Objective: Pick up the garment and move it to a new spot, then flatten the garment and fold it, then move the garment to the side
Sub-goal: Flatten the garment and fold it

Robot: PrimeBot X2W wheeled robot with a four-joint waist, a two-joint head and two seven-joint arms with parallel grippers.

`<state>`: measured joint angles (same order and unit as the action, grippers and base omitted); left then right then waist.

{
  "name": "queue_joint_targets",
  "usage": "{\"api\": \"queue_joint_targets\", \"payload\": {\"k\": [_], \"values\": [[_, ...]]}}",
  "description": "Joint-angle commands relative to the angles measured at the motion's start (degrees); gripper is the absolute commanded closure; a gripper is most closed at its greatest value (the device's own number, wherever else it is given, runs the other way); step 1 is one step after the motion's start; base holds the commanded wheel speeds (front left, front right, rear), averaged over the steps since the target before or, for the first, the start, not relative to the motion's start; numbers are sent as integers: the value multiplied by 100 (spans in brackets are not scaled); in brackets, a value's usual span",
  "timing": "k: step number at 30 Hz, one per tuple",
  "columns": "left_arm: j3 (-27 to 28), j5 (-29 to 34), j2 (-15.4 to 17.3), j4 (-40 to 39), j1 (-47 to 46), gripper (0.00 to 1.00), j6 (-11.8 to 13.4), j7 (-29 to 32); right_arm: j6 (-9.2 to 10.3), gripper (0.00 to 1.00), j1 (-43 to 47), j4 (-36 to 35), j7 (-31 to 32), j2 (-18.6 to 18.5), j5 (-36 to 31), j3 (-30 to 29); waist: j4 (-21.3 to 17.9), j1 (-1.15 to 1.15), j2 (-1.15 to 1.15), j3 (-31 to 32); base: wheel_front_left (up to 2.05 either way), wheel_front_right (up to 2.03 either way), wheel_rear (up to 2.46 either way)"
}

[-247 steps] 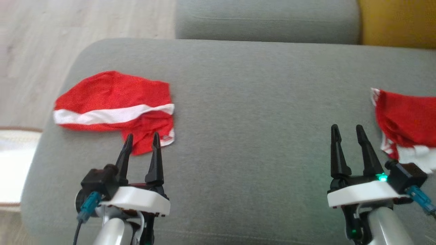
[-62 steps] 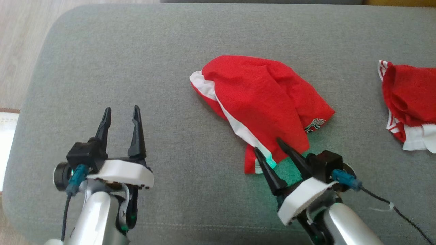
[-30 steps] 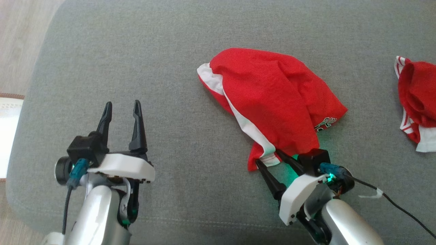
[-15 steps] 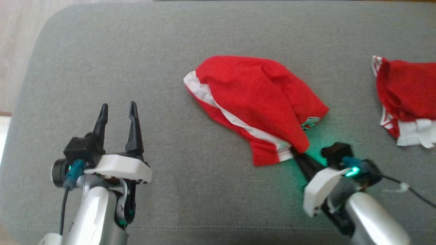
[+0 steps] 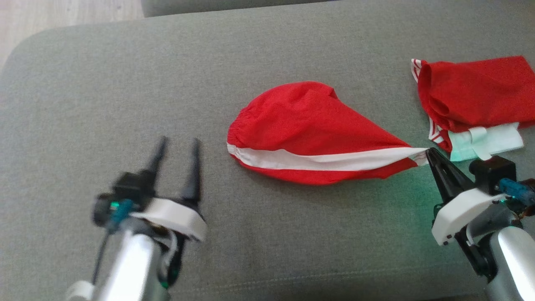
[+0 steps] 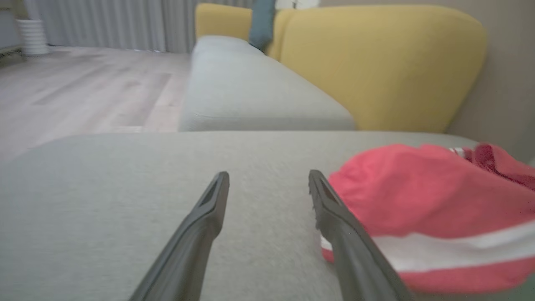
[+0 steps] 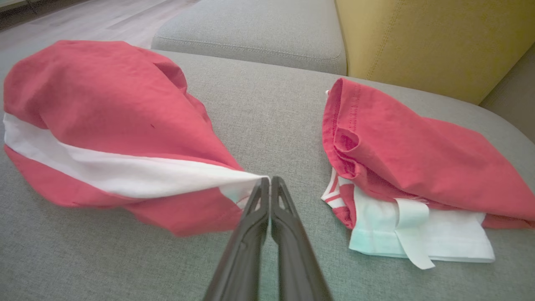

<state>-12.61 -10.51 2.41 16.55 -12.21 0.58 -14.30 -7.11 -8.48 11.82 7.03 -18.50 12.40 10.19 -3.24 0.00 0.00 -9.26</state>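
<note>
The garment (image 5: 309,129) is red with a white stripe and lies in the middle of the grey cushion (image 5: 125,83), drawn out to a point on its right. My right gripper (image 5: 428,154) is shut on that stretched corner; in the right wrist view the garment (image 7: 104,125) runs left from the closed fingertips of the right gripper (image 7: 268,180). To the garment's left, my left gripper (image 5: 176,144) hovers open with nothing between its fingers. In the left wrist view the left gripper (image 6: 267,179) stands open, with the garment (image 6: 426,209) just right of its right finger.
A second red and white garment (image 5: 468,100) lies folded at the cushion's right end, close to my right gripper, also seen as the second garment (image 7: 409,167) in the right wrist view. A yellow chair (image 6: 376,62) and another grey cushion (image 6: 250,96) stand behind. Wooden floor (image 5: 62,12) lies beyond the left edge.
My right gripper shut on the garment's corner and pulled it to the right, stretching the cloth out. The left gripper stayed open. The head camera also shifted.
</note>
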Motion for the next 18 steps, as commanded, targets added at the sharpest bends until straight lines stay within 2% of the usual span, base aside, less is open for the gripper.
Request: {"api": "queue_joint_targets", "payload": {"k": [1, 3, 6, 11, 18], "values": [[-70, 89, 47, 73, -248, 0, -229, -70, -37, 100, -48, -247, -17, -57, -46, 20, -49, 0, 0, -43, 0, 0, 0], [-301, 93, 47, 313, -292, 0, -432, -70, -37, 100, -50, -286, -42, -55, -116, -2, -72, 0, 0, -69, 0, 0, 0], [-549, -70, 47, 578, -384, 0, -585, -70, -37, 100, -60, -293, -127, -64, -259, -31, -102, 0, 0, -109, 0, 0, 0], [-807, -281, 47, 964, -601, 0, -711, -52, -37, 100, -63, -181, -223, 4, -637, -304, -150, 0, 0, -160, 0, 0, 0], [-1335, -722, 62, 1384, -957, 0, -799, 174, -37, 100, -117, -93, -298, 133, -751, -341, -225, 0, 0, -217, 0, 0, 0]]}}
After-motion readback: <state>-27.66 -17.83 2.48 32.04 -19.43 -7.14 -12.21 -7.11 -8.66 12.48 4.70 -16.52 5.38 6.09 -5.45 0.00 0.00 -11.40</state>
